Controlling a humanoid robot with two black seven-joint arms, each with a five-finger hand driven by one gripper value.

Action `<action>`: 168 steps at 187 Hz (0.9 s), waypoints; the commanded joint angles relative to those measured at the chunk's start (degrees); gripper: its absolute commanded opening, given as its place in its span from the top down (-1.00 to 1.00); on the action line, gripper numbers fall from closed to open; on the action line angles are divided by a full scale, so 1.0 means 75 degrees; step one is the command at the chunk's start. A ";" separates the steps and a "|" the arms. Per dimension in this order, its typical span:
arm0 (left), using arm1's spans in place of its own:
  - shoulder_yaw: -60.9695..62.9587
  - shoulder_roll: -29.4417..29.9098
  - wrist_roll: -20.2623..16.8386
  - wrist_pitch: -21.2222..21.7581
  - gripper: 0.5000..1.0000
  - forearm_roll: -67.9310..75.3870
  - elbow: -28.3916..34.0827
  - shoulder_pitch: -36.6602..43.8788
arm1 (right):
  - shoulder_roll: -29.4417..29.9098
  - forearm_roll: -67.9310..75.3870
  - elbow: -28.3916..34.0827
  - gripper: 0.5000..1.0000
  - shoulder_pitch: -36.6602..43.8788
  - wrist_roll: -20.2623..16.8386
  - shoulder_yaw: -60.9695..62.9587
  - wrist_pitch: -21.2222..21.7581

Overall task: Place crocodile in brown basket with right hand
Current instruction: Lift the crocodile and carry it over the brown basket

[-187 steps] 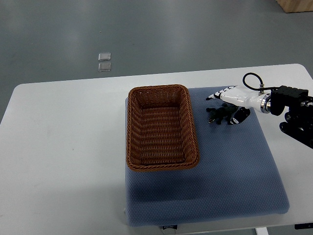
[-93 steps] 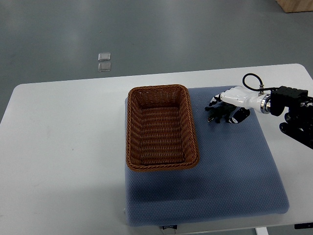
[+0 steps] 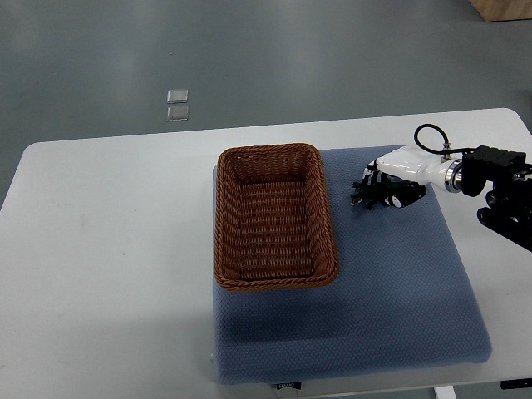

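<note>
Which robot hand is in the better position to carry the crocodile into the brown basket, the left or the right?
Right. The right robot hand is curled over the crocodile on the blue mat, just right of the brown basket. The left arm is not in view.

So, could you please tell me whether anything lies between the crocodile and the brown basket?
Nothing visible does. The right hand is closed on the crocodile, and only a bare strip of blue mat separates it from the brown basket. The basket's wall on that side is the one thing the toy must be lifted over.
</note>
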 commanded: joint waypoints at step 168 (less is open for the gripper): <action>-0.0001 0.0000 -0.0001 0.0000 -1.00 0.0000 0.0000 0.0000 | -0.0323 0.0094 0.1065 1.00 0.0878 0.0219 0.0188 -0.0666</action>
